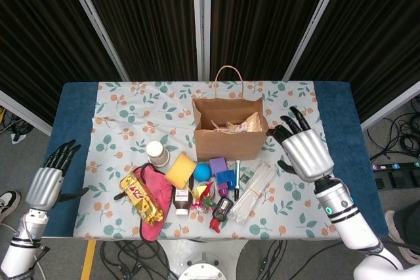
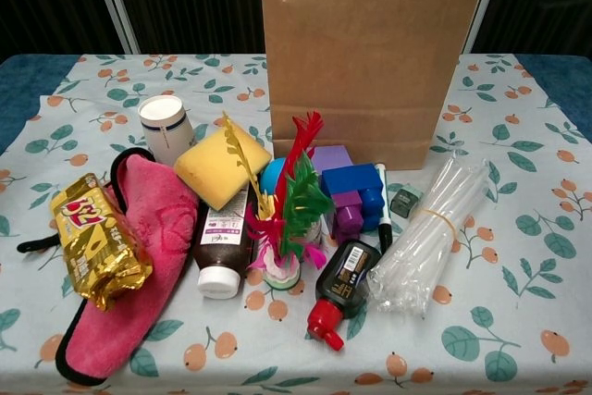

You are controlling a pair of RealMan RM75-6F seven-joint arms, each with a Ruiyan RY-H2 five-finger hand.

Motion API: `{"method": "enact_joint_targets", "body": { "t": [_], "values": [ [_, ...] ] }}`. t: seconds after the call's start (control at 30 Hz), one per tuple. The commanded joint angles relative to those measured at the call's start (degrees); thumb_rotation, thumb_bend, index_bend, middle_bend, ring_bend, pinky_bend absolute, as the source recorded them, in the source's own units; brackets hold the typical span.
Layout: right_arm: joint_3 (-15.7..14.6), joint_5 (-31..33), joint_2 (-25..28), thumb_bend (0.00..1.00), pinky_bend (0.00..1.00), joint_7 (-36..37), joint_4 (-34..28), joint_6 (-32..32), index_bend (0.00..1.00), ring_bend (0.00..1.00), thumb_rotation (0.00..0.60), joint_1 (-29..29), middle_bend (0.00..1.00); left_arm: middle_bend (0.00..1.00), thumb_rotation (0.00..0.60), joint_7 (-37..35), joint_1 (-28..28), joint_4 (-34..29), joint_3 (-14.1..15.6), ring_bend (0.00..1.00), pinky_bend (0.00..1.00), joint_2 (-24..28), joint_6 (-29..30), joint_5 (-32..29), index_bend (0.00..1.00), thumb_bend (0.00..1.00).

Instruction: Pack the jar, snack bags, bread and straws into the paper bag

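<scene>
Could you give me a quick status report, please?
Both robot hands open: right beside bag, left over the table's left edge. Straws and gold snack bag not yet packed. Nothing blocking the straws.

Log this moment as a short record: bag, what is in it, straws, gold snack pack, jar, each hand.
paper bag: upright at the middle of the table, top open
in bag: a clear-wrapped item, kind unclear
straws: banded bundle lying on the cloth, in front of the bag toward the right
gold snack pack: lying on the pink cloth, near left
jar: white-lidded, upright beside the yellow sponge
left hand: over the table's left edge, fingers apart, holds nothing
right hand: right of the bag, fingers spread, holds nothing
</scene>
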Motion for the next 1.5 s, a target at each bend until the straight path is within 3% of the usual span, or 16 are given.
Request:
{"method": "enact_joint_targets", "body": {
  "t": [0.03, 0.27, 0.37, 0.63, 0.87, 1.0, 1.5],
  "values": [
    [-7.42, -13.85, -3.08, 0.01, 0.02, 9.29, 11.17, -5.28, 0.32, 0.16, 0.6, -3.41, 0.35, 0.13, 0.6, 0.13, 0.05, 0.26, 0.05, 0.03, 0.16, -0.13, 0.12, 0.03, 0.08, 0.02],
    [-11.76, -28.74, -10.71, 0.0, 0.02, 17.61, 25.84, -5.96, 0.33, 0.15, 0.6, -2.39, 0.33, 0.13, 0.6, 0.58, 0.66, 1.36, -0.25, 0.03, 0.16, -0.69, 1.53, -0.14, 0.08, 0.02],
    [-12.5, -32.28, -14.66, 0.0, 0.02, 20.11, 32.21, -4.61, 0.32, 0.15, 0.6, -2.34, 0.33, 0.13, 0.6, 0.59, 1.02, 2.16, -0.63, 0.03, 0.16, -1.08, 2.51, -0.35, 0.08, 0.02],
    [-12.7, -34.3, -21.18, 0.0, 0.0, 22.35, 41.3, -5.56, 0.3, 0.12, 0.6, -1.46, 0.29, 0.13, 0.6, 0.85, 1.15, 3.32, -0.59, 0.03, 0.16, -1.13, 2.82, -0.2, 0.08, 0.02],
    [-11.36, -36.09, -29.38, 0.0, 0.0, 22.9, 50.82, -1.17, 0.28, 0.11, 0.6, -1.89, 0.27, 0.13, 0.6, 1.7, 1.09, 5.82, -1.12, 0.03, 0.16, -1.95, 4.55, 0.5, 0.08, 0.02],
    [-11.9, -35.31, -32.3, 0.0, 0.0, 24.28, 54.59, -1.69, 0.28, 0.11, 0.6, -2.32, 0.28, 0.13, 0.6, 0.95, 1.17, 6.3, -1.32, 0.03, 0.16, -2.02, 4.87, 0.33, 0.08, 0.02],
    [-12.16, -33.34, -38.22, 0.01, 0.05, 27.47, 62.44, -1.24, 0.34, 0.18, 0.6, -3.08, 0.36, 0.13, 0.6, -0.25, 1.16, 7.13, -1.41, 0.03, 0.16, -2.24, 4.62, -0.15, 0.08, 0.02]
  ]
}}
